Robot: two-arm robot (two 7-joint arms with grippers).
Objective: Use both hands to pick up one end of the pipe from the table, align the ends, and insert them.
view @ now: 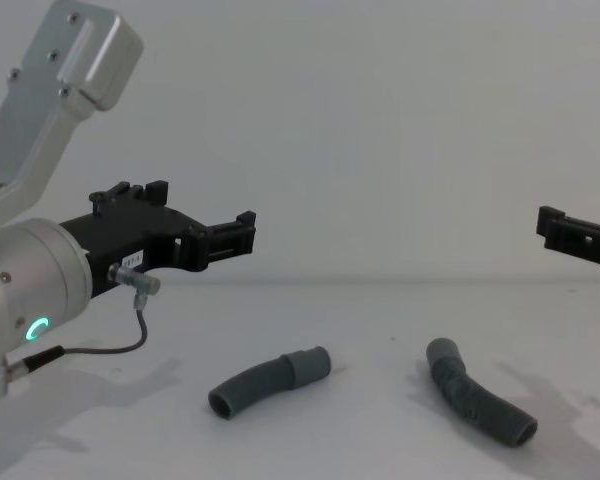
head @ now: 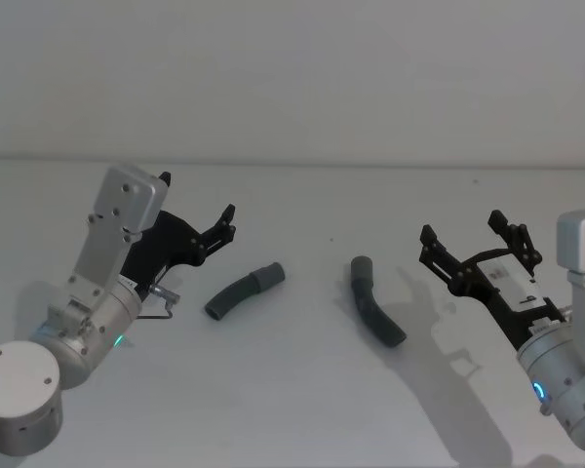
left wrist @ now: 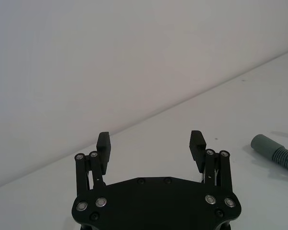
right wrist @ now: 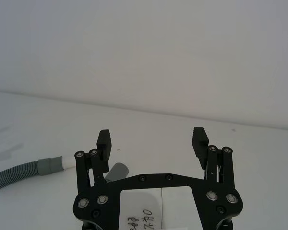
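Closest to you the table [head: 302, 400] is bare. A bit farther out, the two hose pieces lie flat on it, near each other but not touching. The right hose piece [head: 373, 302] lies at 3 o'clock from the left hose piece [head: 242, 292]. Each one has its smooth cuff [head: 269, 275] at the far end. Farther out, the left gripper [head: 197, 197] hangs above the table at 10 o'clock from the left piece. Its fingers are spread wide and hold nothing. The right gripper [head: 463, 229] waits at 2 o'clock from the right piece, also spread and empty. It looks like you are at the reach step, and no piece is picked up yet. Next, each gripper likely needs to come down over its own piece and pinch the ribbed part, leaving the cuff free to line up. In the chest view the right gripper is cut off at the edge. In the right wrist view a white tip [right wrist: 67, 162] shows on one cuff. From the head view I cannot make out that tip.
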